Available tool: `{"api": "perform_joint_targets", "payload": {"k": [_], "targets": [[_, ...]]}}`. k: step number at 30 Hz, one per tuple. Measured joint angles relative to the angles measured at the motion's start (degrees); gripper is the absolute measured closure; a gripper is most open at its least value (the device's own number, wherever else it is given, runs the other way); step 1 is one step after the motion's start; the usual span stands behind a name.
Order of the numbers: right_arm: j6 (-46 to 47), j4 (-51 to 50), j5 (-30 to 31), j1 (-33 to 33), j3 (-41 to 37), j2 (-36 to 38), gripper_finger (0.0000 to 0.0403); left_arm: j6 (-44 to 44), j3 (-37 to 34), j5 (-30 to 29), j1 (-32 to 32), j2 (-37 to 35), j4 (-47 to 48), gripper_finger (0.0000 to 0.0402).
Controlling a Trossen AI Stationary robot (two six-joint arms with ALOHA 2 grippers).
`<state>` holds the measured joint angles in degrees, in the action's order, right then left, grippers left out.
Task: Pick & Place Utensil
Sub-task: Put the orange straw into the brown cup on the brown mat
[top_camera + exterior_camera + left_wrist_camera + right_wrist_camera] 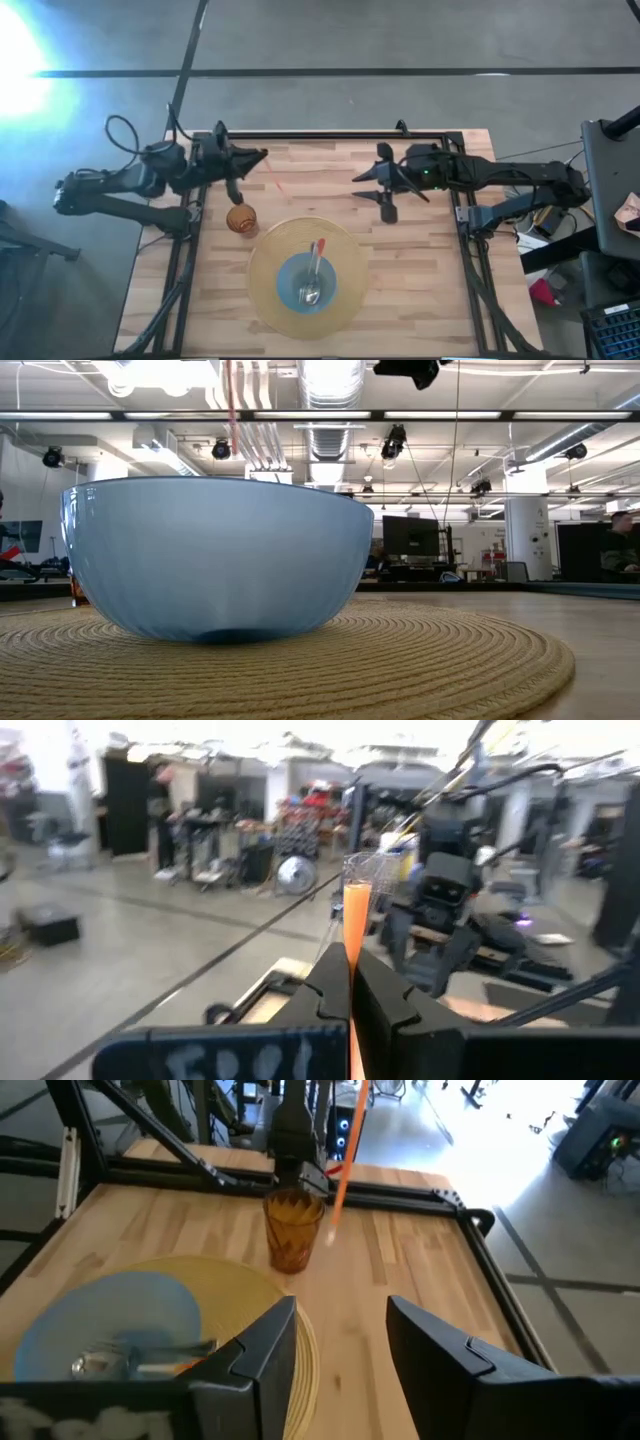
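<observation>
My left gripper (262,155) (350,970) hovers over the table's far left part, shut on a thin orange straw-like utensil (277,178) (356,915) (343,1155). An amber ribbed cup (241,218) (293,1230) stands upright on the wood just near of that gripper. A blue bowl (300,285) (215,555) sits on a round woven mat (262,290) and holds a metal spoon with an orange handle (313,285) (130,1355). My right gripper (372,190) (340,1330) waits open above the table's far right part, touching nothing. My left gripper pinches the orange utensil between its two shut fingers (385,1005). The utensil runs along the fingers and sticks out past their tips (352,945), slanting down toward the table's right and near side. It is lifted clear of the table, above and beside the amber cup.
Black frame rails (330,135) run along the table's far, left and right edges. Bare wood lies between the cup, the mat and the right arm (420,260). The low view is filled by the bowl and mat; only the right gripper shows there, at the top edge.
</observation>
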<state>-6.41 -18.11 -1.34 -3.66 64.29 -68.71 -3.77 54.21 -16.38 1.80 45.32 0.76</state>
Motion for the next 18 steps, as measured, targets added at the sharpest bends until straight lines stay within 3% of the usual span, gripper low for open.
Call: {"api": "perform_joint_targets", "payload": {"k": [8,18], "targets": [[2.2,0.1,0.0,0.0,-5.9,2.4,0.0266,-5.6,7.4,-5.2,0.0,-1.1,19.8,0.0401],[3.1,0.3,0.0,0.0,-9.1,2.3,0.0282,-13.2,8.8,-5.8,0.0,-4.3,32.7,0.0401]]}}
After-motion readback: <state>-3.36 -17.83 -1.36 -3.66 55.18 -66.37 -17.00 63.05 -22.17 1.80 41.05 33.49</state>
